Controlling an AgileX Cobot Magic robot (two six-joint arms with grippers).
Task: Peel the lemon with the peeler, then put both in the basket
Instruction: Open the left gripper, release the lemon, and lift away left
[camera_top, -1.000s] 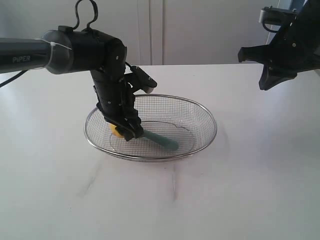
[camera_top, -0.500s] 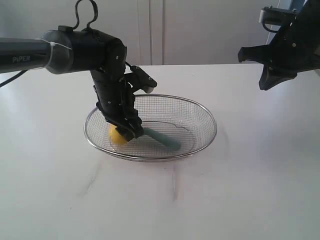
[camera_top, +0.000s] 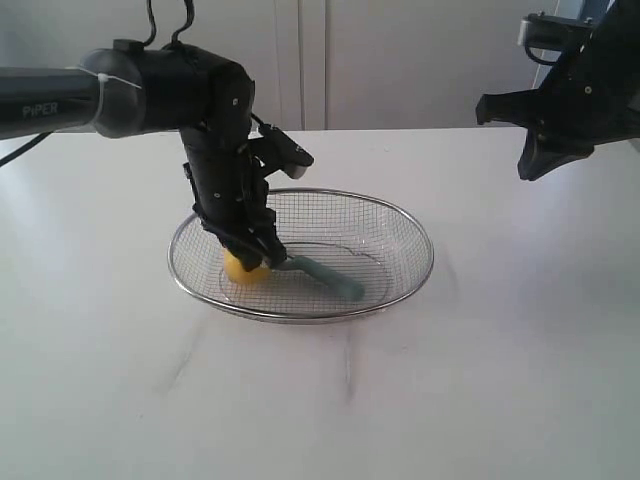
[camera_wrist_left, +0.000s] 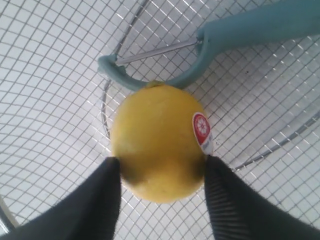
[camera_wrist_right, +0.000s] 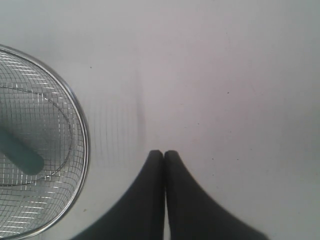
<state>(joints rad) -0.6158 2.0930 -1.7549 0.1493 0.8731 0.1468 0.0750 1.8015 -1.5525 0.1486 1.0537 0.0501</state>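
The yellow lemon (camera_top: 245, 270) with its red sticker rests on the mesh at the left of the silver wire basket (camera_top: 415, 225). Beside it in the basket lies the teal-handled peeler (camera_top: 325, 277), its blade head curving against the lemon (camera_wrist_left: 157, 142). My left gripper (camera_top: 258, 258) hangs just over the lemon, open, with its fingertips (camera_wrist_left: 112, 167) flanking the fruit's sides. High at the right, away from the basket, my right gripper (camera_top: 530, 165) is shut with nothing in it. In the right wrist view its closed fingers (camera_wrist_right: 163, 152) hover over bare table beside the basket rim (camera_wrist_right: 82, 130).
The basket sits mid-table on a white tabletop (camera_top: 450, 400). A pale wall with cabinet doors (camera_top: 380, 60) stands behind the far edge. Faint grey smudges mark the table in front of the basket.
The left arm has lifted a little while the lemon stayed down in the basket, showing more of it. The right arm has not moved.
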